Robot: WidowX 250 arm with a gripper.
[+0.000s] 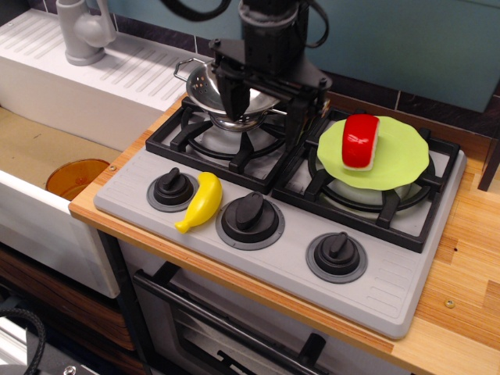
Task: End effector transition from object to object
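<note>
Black end effector (263, 117) hangs from a thick black arm (269, 27) that comes down from the top edge, with cable loops beside the arm at the top. Wide flat crossbar sits tilted, left end higher and farther back, right end lower and nearer, with two dark fingers (232, 92) pointing straight down from its ends. Fingers are spread wide apart, nothing between them, the near finger reaching lower in the frame than the far one.
</note>
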